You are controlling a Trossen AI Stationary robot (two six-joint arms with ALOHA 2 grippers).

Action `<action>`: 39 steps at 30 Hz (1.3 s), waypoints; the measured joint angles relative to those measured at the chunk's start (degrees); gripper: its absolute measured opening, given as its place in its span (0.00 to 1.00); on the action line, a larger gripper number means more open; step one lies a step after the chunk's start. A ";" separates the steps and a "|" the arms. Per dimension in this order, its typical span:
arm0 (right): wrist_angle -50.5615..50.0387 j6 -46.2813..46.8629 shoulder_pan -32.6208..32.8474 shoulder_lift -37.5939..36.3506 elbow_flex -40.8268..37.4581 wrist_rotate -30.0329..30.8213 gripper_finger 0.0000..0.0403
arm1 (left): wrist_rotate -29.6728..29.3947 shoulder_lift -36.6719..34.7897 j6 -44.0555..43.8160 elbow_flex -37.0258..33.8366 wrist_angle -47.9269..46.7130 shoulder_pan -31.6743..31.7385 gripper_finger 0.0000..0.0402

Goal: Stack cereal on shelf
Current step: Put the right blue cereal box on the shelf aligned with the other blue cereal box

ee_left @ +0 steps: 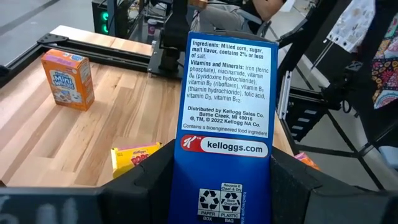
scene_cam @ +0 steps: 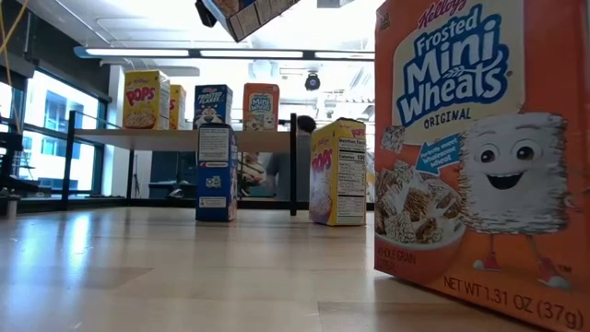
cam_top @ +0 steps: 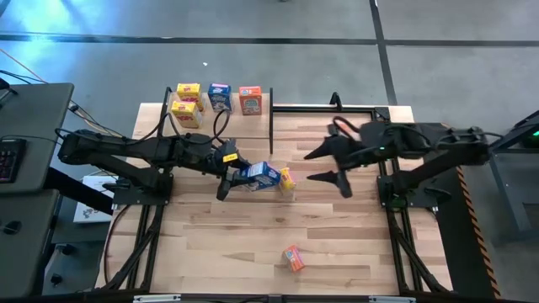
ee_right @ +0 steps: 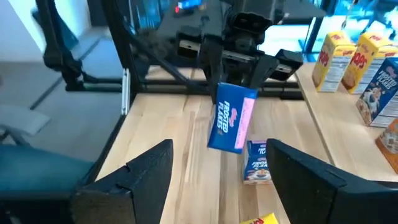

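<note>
We are seeing the orange cereal box (scene_cam: 479,138) cropped at the low view's right edge, hiding the bench (scene_cam: 184,267) behind.

Four cereal boxes (cam_top: 216,99) stand on the shelf (cam_top: 278,126); three other boxes sit on the table (cam_top: 219,244).

The tabletop (cam_top: 253,227) is pale wood in narrow butcher-block strips, smooth with a soft satin sheen, and the shelf (scene_cam: 166,138) is a thinner plank of the same light wood on matt black metal posts. The Frosted Flakes box (ee_left: 225,106) clamped in the left gripper (ee_left: 221,180) is thin printed cardboard with a faintly glossy blue coat, as is the orange Frosted Mini Wheats box (scene_cam: 479,148) and the yellow Corn Pops box (scene_cam: 337,172). Both that gripper and the right gripper (ee_right: 217,180) at 3 o'clock have dull, slightly grainy black plastic fingers.
</note>
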 joint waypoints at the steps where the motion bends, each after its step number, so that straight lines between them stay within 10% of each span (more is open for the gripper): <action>1: 2.68 0.60 0.00 -2.25 -3.35 -0.31 0.62 | -0.02 0.00 0.00 0.00 0.00 0.00 0.45; 17: 26.82 4.77 0.00 -27.85 -39.94 -6.06 0.62 | -0.21 0.00 0.50 -0.02 0.99 0.00 0.45; 39: 43.30 7.73 0.00 -46.20 -67.00 -5.95 0.62 | -1.33 0.00 1.25 -0.06 0.87 0.00 0.45</action>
